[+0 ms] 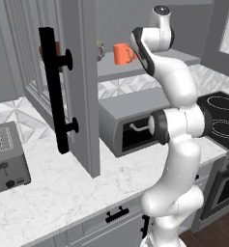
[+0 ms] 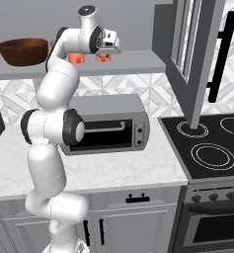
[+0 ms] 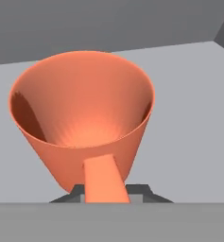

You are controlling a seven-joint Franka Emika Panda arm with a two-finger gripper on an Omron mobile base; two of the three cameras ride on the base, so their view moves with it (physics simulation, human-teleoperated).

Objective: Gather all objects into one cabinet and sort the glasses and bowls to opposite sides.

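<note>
In the hand view, an orange mug (image 3: 82,113) stands upright on the grey cabinet shelf (image 3: 189,118), seen from above. Its handle (image 3: 104,179) runs between my fingertips (image 3: 142,191). My gripper (image 3: 108,193) is shut on that handle. From the right base view my gripper (image 2: 105,53) points down over this mug (image 2: 103,58); a second orange mug (image 2: 76,59) sits just left, partly behind the arm. The wide brown bowl (image 2: 23,51) rests at the shelf's left end. The left base view shows an orange mug (image 1: 121,53), a pale mug (image 1: 100,49) and the bowl's edge (image 1: 49,50) behind the door.
The cabinet's left door (image 1: 79,87) stands open with its long black handle (image 1: 55,91); the right door (image 2: 197,59) is open too. Below the shelf a toaster oven (image 2: 108,126) sits on the marble counter (image 1: 63,188). A toaster (image 1: 7,159) is at the left and a stovetop (image 2: 212,143) at the right.
</note>
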